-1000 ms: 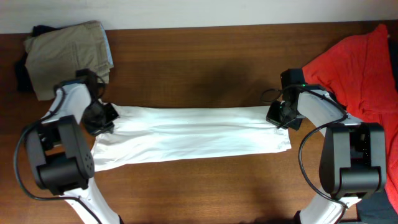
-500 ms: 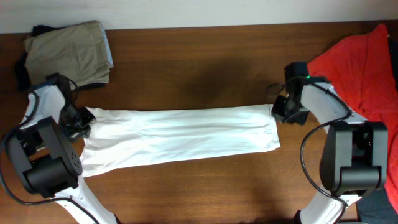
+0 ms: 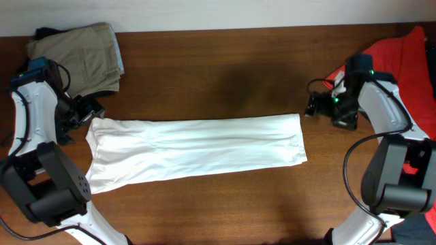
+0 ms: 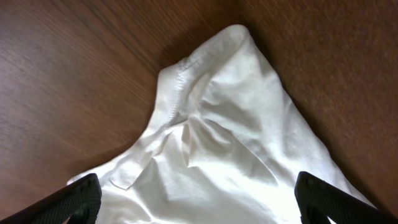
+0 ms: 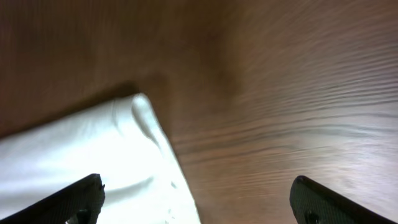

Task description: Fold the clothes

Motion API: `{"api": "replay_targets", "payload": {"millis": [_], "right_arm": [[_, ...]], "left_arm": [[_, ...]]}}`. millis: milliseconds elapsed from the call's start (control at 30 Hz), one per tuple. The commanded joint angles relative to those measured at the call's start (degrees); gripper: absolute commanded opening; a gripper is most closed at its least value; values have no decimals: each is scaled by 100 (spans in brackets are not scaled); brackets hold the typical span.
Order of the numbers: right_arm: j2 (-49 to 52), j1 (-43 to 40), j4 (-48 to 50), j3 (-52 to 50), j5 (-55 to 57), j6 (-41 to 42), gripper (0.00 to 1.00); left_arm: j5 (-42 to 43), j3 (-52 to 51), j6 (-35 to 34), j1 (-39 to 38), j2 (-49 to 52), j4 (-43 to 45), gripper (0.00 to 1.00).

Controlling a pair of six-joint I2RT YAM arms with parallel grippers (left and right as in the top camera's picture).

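The white shirt (image 3: 197,146) lies on the table as a long folded strip running left to right. Its left end (image 4: 217,143) shows rumpled, with a stitched hem, in the left wrist view. My left gripper (image 3: 83,112) hovers open just off that end, its black fingertips (image 4: 78,199) wide apart with nothing between them. My right gripper (image 3: 313,105) stands open beside the shirt's upper right corner (image 5: 134,146). Its fingertips (image 5: 323,199) are spread over bare wood and the cloth's edge, holding nothing.
Folded khaki clothes (image 3: 75,54) sit at the back left over a dark garment (image 3: 24,78). A red garment (image 3: 398,64) is heaped at the right edge, behind my right arm. The wooden table (image 3: 218,75) ends at a white wall at the back.
Both grippers have opened and let go of the shirt's ends, then drawn outward and back. The shirt slid slightly left and now lies flat.
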Motion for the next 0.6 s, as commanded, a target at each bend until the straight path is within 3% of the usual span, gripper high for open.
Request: {"api": "replay_targets", "payload": {"millis": [0,500,567], "right_arm": [[57,-188,153,-483,-1224,-857,99],[74,-129,859,-1668,-2181,-1027,100],[79,-48,994,-1836,-2177,-811,93]], "left_arm": [[232,-52,-35,-2,-81,-44,99],[334,-55,-33,-2,-81,-96,99],[334,-55,-33,-2,-81,-96,99]]}}
